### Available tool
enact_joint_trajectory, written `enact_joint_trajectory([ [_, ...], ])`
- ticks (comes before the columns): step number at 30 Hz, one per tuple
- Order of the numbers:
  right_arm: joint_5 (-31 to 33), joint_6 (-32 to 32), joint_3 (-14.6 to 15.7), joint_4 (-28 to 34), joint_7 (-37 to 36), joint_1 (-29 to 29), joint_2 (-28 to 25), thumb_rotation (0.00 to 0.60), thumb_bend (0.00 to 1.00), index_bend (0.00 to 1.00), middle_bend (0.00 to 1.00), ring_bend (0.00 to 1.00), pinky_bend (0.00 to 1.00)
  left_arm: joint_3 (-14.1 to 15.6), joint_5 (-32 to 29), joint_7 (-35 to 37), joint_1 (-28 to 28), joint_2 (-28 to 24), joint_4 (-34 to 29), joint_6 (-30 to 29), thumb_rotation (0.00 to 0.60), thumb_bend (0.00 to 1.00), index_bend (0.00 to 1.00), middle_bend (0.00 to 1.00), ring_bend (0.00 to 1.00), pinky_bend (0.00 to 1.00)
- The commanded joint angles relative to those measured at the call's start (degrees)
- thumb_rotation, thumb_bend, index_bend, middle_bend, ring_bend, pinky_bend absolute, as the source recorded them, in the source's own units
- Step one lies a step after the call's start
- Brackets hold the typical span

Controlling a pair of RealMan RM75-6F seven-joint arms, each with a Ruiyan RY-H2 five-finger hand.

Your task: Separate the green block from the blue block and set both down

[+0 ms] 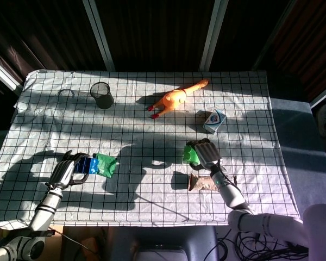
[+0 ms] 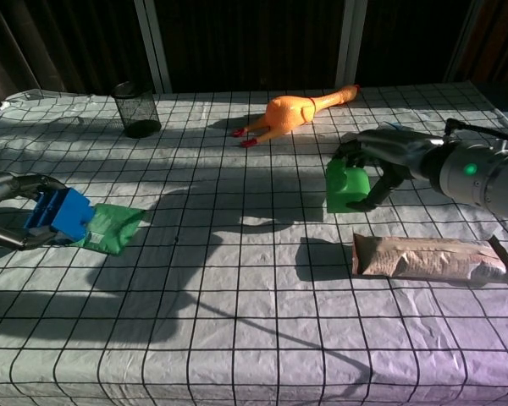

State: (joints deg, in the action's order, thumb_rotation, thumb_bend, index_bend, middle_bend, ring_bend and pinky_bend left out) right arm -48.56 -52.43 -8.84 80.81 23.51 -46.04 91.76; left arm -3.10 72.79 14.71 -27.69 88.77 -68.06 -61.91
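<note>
My left hand (image 1: 70, 166) (image 2: 13, 207) grips the blue block (image 1: 86, 165) (image 2: 59, 215) low over the cloth at the near left, beside a green packet (image 1: 105, 165) (image 2: 108, 227). My right hand (image 1: 205, 153) (image 2: 389, 161) grips the green block (image 1: 192, 154) (image 2: 345, 186) at the right, low at the table just behind the brown paper packet (image 1: 207, 183) (image 2: 432, 257). The two blocks are far apart. Whether either block touches the cloth I cannot tell.
An orange rubber chicken (image 1: 174, 98) (image 2: 295, 111) lies at the back middle. A black mesh cup (image 1: 101, 94) (image 2: 135, 110) stands at the back left. A small white carton (image 1: 214, 120) sits at the right. The checked cloth (image 2: 237, 279) covers the table.
</note>
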Motion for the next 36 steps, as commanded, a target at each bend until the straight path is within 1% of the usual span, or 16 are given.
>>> enact_joint_trajectory([
  [1,1.2,1.3,0.3,1.3,1.0,-0.2,-1.4,0.600,0.34,0.10,0.18,0.05,0.05,-0.1,-0.8,-2.4,-0.3,-0.5,-1.2,2.1,0.600,0.53,0.35,0.33,0.08,0.00],
  [2,1.8,1.8,0.4,1.8,1.2,-0.2,-2.0,0.600,0.34,0.05,0.14,0.03,0.03,0.1,-1.0,-2.8,-0.4,-0.9,-1.7,2.9,0.600,0.50,0.29,0.28,0.05,0.00],
  [4,2.5,2.6,0.4,2.9,1.3,-0.3,-3.0,0.600,0.34,0.01,0.09,0.00,0.01,0.2,-1.7,-3.1,-0.5,-1.9,-3.2,4.6,0.600,0.47,0.23,0.19,0.02,0.00],
  [7,2.7,2.8,0.3,3.4,1.1,-0.3,-3.6,0.600,0.33,0.00,0.05,0.00,0.00,0.1,-2.1,-3.4,-0.5,-2.4,-4.0,5.3,0.600,0.45,0.17,0.09,0.00,0.00],
  [9,3.3,3.5,0.1,4.7,0.1,0.0,-4.7,0.600,0.30,0.00,0.02,0.00,0.00,0.2,-1.9,-3.8,-0.5,-3.3,-5.2,5.5,0.600,0.42,0.12,0.01,0.00,0.00],
  [11,3.2,5.0,0.3,7.4,-1.2,0.4,-7.3,0.600,0.26,0.00,0.00,0.00,0.00,0.6,0.0,-4.5,0.0,-4.7,-7.1,3.9,0.600,0.40,0.08,0.00,0.00,0.00],
  [14,-1.4,3.6,0.5,14.1,-4.6,3.0,-13.4,0.600,0.24,0.00,0.00,0.00,0.00,2.8,6.5,-5.1,2.1,-11.3,-13.9,-2.2,0.600,0.37,0.04,0.00,0.00,0.00],
  [16,-5.2,1.6,1.2,17.4,-6.2,5.1,-16.9,0.600,0.24,0.00,0.00,0.00,0.00,3.4,8.8,-5.7,3.8,-14.1,-16.7,-6.1,0.600,0.36,0.02,0.00,0.00,0.00],
  [19,-11.7,-4.4,4.0,22.4,-6.6,9.7,-23.4,0.600,0.24,0.00,0.00,0.00,0.00,4.1,12.5,-6.5,7.1,-17.8,-19.6,-13.6,0.600,0.35,0.00,0.00,0.00,0.00],
  [20,-13.9,-7.6,5.3,24.0,-6.3,12.0,-25.7,0.600,0.24,0.00,0.00,0.00,0.00,4.4,13.6,-7.0,8.5,-19.0,-20.1,-16.4,0.600,0.35,0.00,0.00,0.00,0.00],
  [24,-20.4,-17.6,9.8,27.4,-5.3,19.6,-31.7,0.600,0.24,0.00,0.00,0.00,0.00,5.2,15.5,-9.5,13.4,-21.0,-20.3,-24.4,0.600,0.35,0.00,0.00,0.00,0.00],
  [26,-23.6,-22.8,11.8,27.0,-5.6,23.7,-33.0,0.600,0.24,0.00,0.00,0.00,0.00,6.1,16.2,-10.1,15.5,-21.5,-20.2,-26.7,0.600,0.35,0.00,0.00,0.00,0.00],
  [29,-26.0,-29.5,13.7,24.4,-6.8,29.3,-32.9,0.600,0.24,0.00,0.00,0.00,0.00,7.4,16.4,-11.3,18.2,-21.7,-20.1,-28.4,0.600,0.35,0.00,0.00,0.00,0.00],
  [31,-26.7,-33.3,14.0,21.7,-8.6,32.6,-31.5,0.600,0.24,0.00,0.00,0.00,0.00,8.0,15.8,-12.0,19.6,-21.0,-19.6,-28.7,0.600,0.34,0.00,0.00,0.00,0.00],
  [33,-27.0,-37.1,13.6,17.8,-11.4,35.8,-29.2,0.600,0.24,0.00,0.00,0.00,0.00,8.2,14.5,-13.6,20.3,-20.4,-19.4,-27.3,0.600,0.35,0.00,0.00,0.00,0.00],
  [36,-27.9,-39.2,13.1,13.0,-15.8,38.4,-26.3,0.600,0.24,0.00,0.00,0.00,0.00,7.7,13.4,-17.2,20.4,-20.2,-20.1,-26.1,0.600,0.36,0.00,0.00,0.00,0.00],
])
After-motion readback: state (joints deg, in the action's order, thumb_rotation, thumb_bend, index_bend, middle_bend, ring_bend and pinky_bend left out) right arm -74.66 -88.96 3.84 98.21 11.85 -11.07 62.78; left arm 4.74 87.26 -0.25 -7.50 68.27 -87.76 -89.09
